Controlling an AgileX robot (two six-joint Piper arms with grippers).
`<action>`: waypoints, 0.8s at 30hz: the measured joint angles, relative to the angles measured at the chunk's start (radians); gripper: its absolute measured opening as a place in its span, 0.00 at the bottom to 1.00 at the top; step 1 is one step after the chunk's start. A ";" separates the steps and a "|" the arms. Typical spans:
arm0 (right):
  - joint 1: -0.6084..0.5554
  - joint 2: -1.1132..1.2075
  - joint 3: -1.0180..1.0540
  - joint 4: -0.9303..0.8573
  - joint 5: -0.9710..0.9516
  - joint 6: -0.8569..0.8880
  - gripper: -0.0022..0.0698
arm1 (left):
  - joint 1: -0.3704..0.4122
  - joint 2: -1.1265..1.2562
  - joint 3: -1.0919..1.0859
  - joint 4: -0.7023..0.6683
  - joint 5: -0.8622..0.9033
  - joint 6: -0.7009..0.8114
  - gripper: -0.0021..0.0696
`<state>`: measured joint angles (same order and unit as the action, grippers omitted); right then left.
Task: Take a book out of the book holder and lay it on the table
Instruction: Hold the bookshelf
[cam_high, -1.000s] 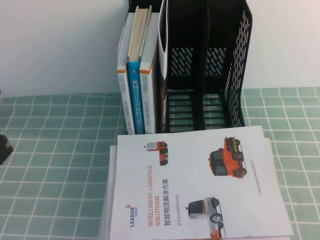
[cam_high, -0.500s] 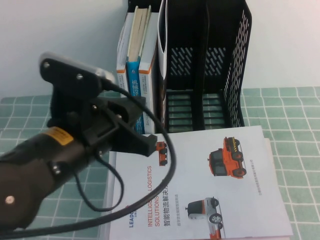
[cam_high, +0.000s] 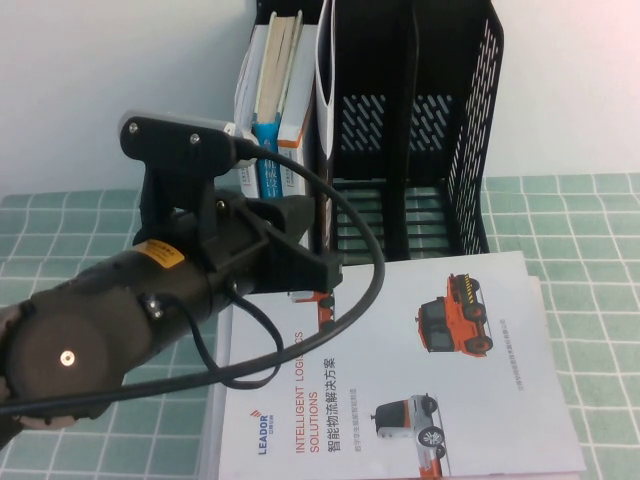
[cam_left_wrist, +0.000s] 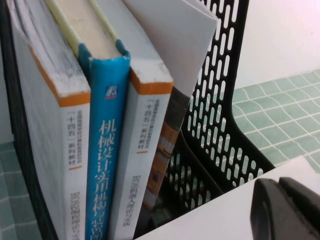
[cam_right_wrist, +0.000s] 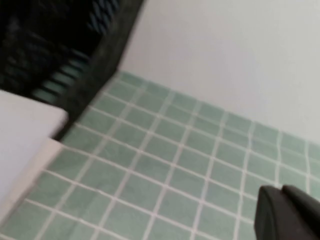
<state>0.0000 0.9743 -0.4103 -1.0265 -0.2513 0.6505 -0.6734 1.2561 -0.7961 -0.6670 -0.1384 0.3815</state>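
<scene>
The black book holder (cam_high: 410, 130) stands at the back of the table. Its left compartment holds a blue book (cam_high: 268, 170) upright between two white-and-orange books. My left gripper (cam_high: 322, 270) is shut and empty, hovering over the brochure's far-left corner just in front of those books. In the left wrist view the blue book's spine (cam_left_wrist: 102, 150) is close, the holder's perforated wall (cam_left_wrist: 220, 110) is beside it, and the left gripper (cam_left_wrist: 281, 210) shows its fingers pressed together. My right gripper (cam_right_wrist: 283, 212) is shut and empty over the green tiled cloth, out of the high view.
A white brochure (cam_high: 430, 370) with orange vehicle pictures lies flat on other papers in front of the holder. The holder's two right compartments (cam_high: 440, 210) are empty. Green tiled cloth (cam_high: 90, 230) covers the table. The holder's corner (cam_right_wrist: 100, 45) shows in the right wrist view.
My left arm has come into the high view from the left and moved down and right towards the books in the holder. The books and brochure have not moved.
</scene>
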 joint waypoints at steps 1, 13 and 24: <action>-0.001 0.000 -0.002 -0.004 0.064 0.014 0.03 | 0.000 0.000 0.000 0.000 0.005 0.004 0.03; 0.119 0.034 0.020 -0.586 -0.125 0.697 0.03 | 0.000 0.000 -0.002 -0.053 0.115 0.002 0.03; 0.237 0.047 -0.078 -0.676 0.349 0.685 0.03 | 0.000 0.000 -0.002 -0.090 0.171 -0.047 0.03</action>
<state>0.2373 1.0216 -0.4882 -1.7025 0.0978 1.3352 -0.6734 1.2561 -0.7983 -0.7573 0.0330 0.3348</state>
